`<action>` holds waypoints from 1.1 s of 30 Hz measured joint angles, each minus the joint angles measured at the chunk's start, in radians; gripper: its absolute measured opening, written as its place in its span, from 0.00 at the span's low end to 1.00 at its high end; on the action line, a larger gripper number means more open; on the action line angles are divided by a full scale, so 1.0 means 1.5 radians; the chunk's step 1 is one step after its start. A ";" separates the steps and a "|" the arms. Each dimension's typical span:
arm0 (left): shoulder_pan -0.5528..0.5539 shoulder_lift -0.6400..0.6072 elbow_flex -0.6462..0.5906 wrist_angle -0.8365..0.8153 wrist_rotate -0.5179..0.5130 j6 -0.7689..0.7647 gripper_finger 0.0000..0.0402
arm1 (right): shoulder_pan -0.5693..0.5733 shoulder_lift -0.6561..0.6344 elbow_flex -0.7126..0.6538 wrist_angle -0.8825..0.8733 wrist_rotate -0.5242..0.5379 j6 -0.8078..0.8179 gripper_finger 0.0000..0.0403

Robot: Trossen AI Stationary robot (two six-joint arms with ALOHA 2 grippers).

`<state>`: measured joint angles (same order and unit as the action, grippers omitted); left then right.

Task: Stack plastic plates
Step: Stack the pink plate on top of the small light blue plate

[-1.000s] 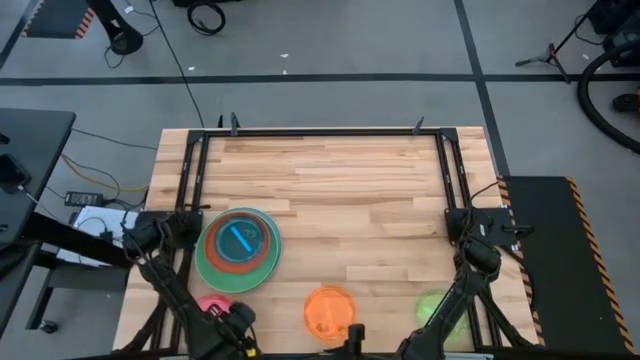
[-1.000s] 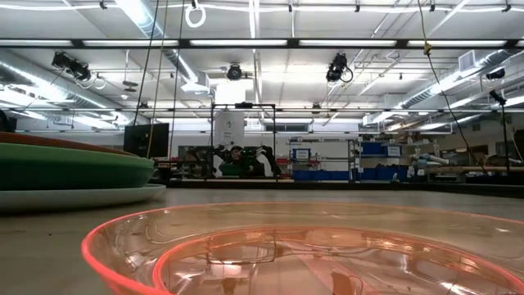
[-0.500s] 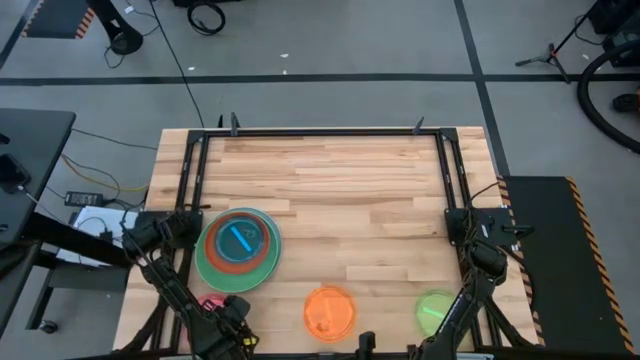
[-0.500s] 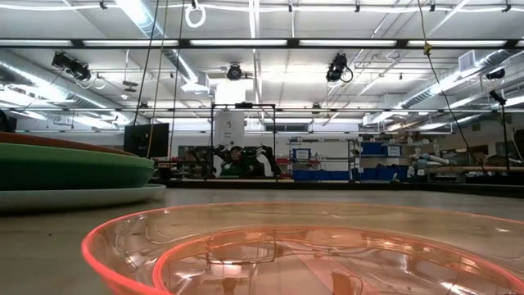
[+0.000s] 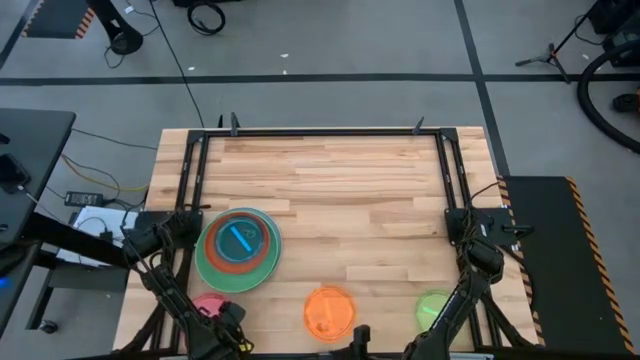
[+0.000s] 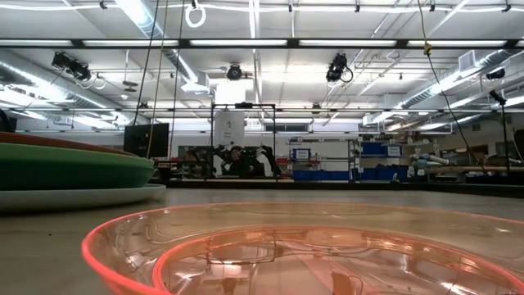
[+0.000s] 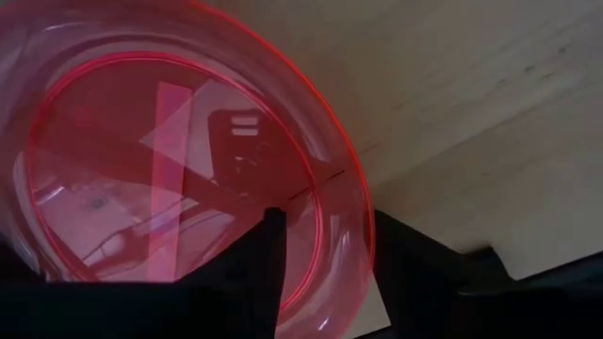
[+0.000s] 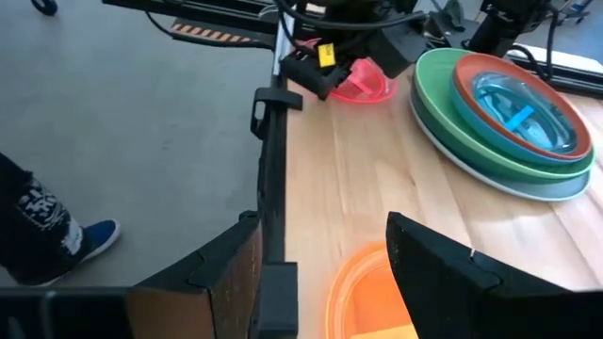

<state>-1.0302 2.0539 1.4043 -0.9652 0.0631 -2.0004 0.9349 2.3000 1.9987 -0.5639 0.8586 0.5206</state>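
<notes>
You are working the left gripper (image 5: 222, 322) at the near left corner of the table (image 5: 340, 190), and its fingers are closing around the rim of the small pink plate (image 7: 179, 179): in the left wrist view one dark finger (image 7: 268, 247) is crossing the inside of the rim while the other is outside it. That plate is looking thin, light and slick, with some give in the wall, so you are better off taking hold on the rim, where the lip gives the pads something to catch. Squeeze too hard and the wall may flex and pop free.

The stack (image 5: 238, 247) is sitting just beyond the pink plate on the left half of the table: a pale plate at the bottom, green above it, a red-orange one, then blue with a teal piece on top. It is already tall, so you are needing clearance over its near edge.

The orange plate (image 5: 329, 311) is lying at the near middle and the lime plate (image 5: 434, 308) at the near right, both well apart from the stack. The right gripper (image 8: 320, 282) is hanging over the near edge by the orange plate with its fingers spread and holding nothing. The black frame rail (image 8: 271, 188) along the table edge is running close to your left arm.
</notes>
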 joint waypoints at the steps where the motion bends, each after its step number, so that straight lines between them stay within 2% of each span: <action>1: 0.000 0.000 0.000 0.000 0.001 0.004 0.39 | -0.002 0.000 0.000 0.000 -0.004 0.000 0.58; 6: 0.000 0.001 -0.001 -0.001 0.005 0.013 0.38 | -0.006 0.000 0.000 0.000 -0.009 0.000 0.58; 9: 0.000 0.002 -0.001 0.004 0.008 0.015 0.34 | -0.007 0.000 0.000 0.000 -0.009 0.000 0.58; 13: 0.000 0.004 0.010 0.007 0.008 0.029 0.20 | -0.006 -0.014 -0.001 -0.010 -0.020 -0.008 0.58; 17: 0.000 0.008 0.026 0.010 0.018 0.043 0.04 | -0.006 -0.063 -0.001 -0.018 -0.013 -0.038 0.58; 26: -0.004 0.009 0.079 0.008 0.016 0.075 0.02 | 0.007 -0.141 0.000 -0.024 0.032 -0.100 0.58; 30: -0.005 0.009 0.131 0.004 0.012 0.125 0.01 | 0.008 -0.141 0.000 -0.026 0.043 -0.103 0.58; 33: -0.001 0.009 0.189 -0.042 0.005 0.182 0.01 | 0.007 -0.141 0.000 -0.025 0.042 -0.104 0.58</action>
<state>-1.0321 2.0666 1.6883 -1.0285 0.0708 -1.7277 0.9455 2.0884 1.9987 -0.6021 0.9215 0.3652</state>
